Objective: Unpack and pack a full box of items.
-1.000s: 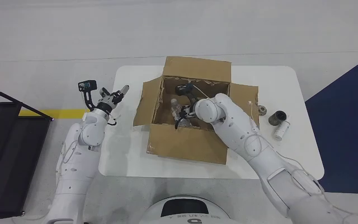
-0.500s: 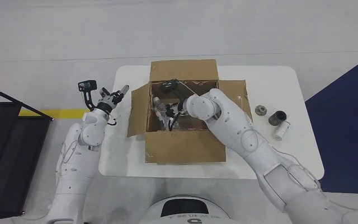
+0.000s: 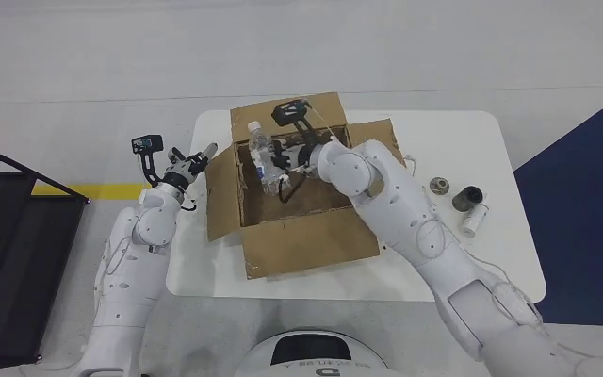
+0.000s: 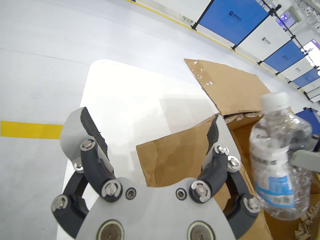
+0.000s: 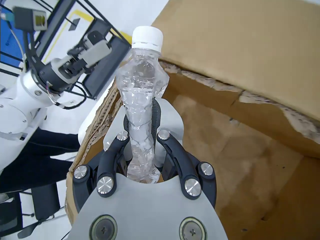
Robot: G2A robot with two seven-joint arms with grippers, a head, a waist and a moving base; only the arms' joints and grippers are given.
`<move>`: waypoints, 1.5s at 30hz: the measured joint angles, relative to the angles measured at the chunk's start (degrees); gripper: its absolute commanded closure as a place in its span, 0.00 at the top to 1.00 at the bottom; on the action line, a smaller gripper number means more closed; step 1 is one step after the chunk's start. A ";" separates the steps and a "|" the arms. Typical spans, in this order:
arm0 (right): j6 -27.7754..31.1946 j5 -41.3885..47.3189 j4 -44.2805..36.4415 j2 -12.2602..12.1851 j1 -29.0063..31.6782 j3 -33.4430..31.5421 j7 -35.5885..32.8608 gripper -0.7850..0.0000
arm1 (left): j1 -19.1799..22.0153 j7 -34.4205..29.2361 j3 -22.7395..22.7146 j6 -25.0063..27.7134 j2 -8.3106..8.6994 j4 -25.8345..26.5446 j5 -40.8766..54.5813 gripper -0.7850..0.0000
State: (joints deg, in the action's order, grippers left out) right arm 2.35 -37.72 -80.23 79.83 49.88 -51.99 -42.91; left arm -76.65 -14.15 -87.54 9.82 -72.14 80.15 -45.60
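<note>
Lifted out of the brown cardboard box (image 3: 301, 240), which has swung round on the white counter (image 3: 471, 264), the clear plastic water bottle with a white cap (image 5: 141, 81) is clamped in the right end effector (image 5: 141, 116) above the box's far left corner. The left end effector (image 4: 150, 121), spread wide and holding nothing, hangs beside the counter's left edge. The left wrist view catches the bottle's blue label; the top view shows small cylindrical items (image 3: 466, 199) right of the box.

The left arm (image 3: 151, 221) and right arm (image 3: 405, 212) have white, rounded shells; the left gripper (image 4: 150, 118) and right gripper (image 5: 140, 118) have silver plates, black links and bright screws.
</note>
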 measured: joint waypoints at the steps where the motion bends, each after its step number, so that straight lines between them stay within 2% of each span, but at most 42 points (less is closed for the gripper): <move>1: 0.41 -0.55 -2.77 -0.70 1.81 -2.07 0.05 0.00 | 0.00 0.00 0.00 0.00 0.00 0.00 0.00 1.00; 5: 3.14 -2.63 -17.13 -3.78 11.67 -13.04 -0.79 0.00 | 0.00 0.00 0.00 0.00 0.00 0.00 0.00 1.00; 11: 4.42 -1.10 -33.38 -6.53 23.85 -30.67 -1.95 0.00 | 0.00 0.00 0.00 0.00 0.00 0.00 0.00 1.00; 14: 4.27 0.59 -37.35 -7.18 28.73 -38.32 -0.39 0.00 | -0.11 0.15 0.07 -0.01 -0.01 0.08 0.04 1.00; 17: 2.67 1.83 -36.30 -7.57 30.79 -43.43 -0.14 0.00 | -0.59 0.96 0.57 -0.25 -0.04 0.41 -0.51 1.00; 26: 1.33 0.45 -23.84 -8.76 25.55 -45.61 -6.24 0.00 | 0.27 -0.99 2.64 -3.08 0.10 -1.82 -5.95 1.00; 30: 1.36 -1.94 -22.77 -9.34 25.27 -45.87 -9.43 0.00 | 1.04 -0.93 4.37 -4.06 0.01 -2.94 -8.82 1.00; 38: 5.91 -2.19 -18.74 -10.46 23.20 -43.89 -18.91 0.00 | 3.31 -1.23 6.55 -4.57 -0.09 -3.58 -12.25 1.00; 45: 7.96 0.38 -17.08 -11.00 22.48 -41.99 -22.30 0.00 | 5.46 -1.37 7.66 -4.83 -0.24 -5.03 -12.90 1.00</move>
State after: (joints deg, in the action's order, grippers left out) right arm 10.31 -37.34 -97.30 68.83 72.36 -93.97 -65.21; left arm -71.19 -15.52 -79.88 5.00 -72.38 75.12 -58.50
